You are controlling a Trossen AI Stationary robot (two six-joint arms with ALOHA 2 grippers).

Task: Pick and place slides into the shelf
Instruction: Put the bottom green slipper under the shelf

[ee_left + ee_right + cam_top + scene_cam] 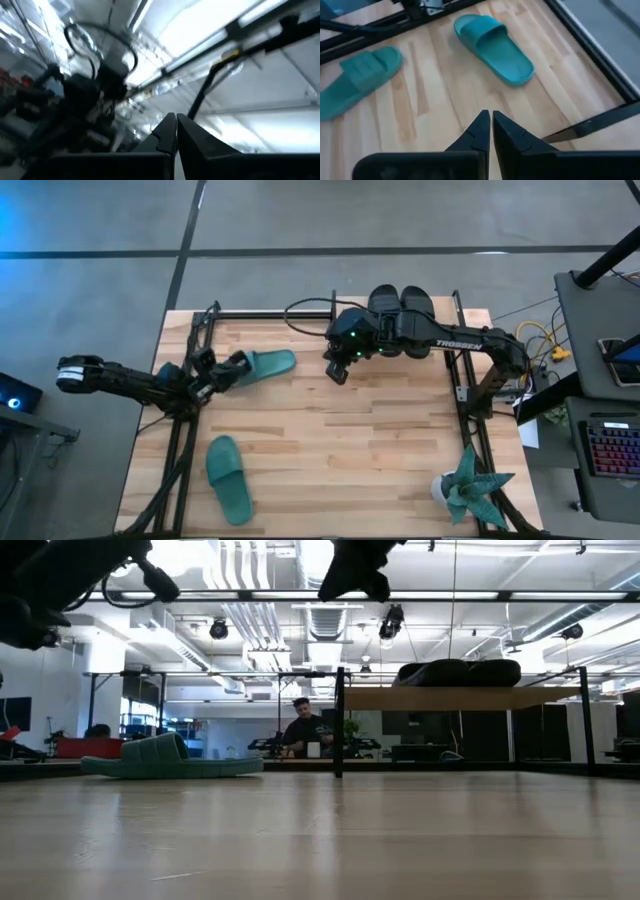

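Observation:
Two black slides (401, 304) lie side by side on the top board of the shelf (450, 698) at the table's far edge. One teal slide (268, 364) lies sole down at the far left, and it also shows in the low view (170, 755). A second teal slide (228, 478) lies near the front left. My left gripper (238, 366) hangs shut beside the far teal slide, tipped upward at the ceiling (176, 122). My right gripper (337, 372) is shut and empty above mid-table, slanting down toward both teal slides (490, 120).
A teal spiky plant in a white pot (468, 485) stands at the front right corner. Black frame bars (462, 360) run along the table's left and right sides. Bare wood (350, 450) spreads across the middle and front. A person (303, 727) sits in the room behind.

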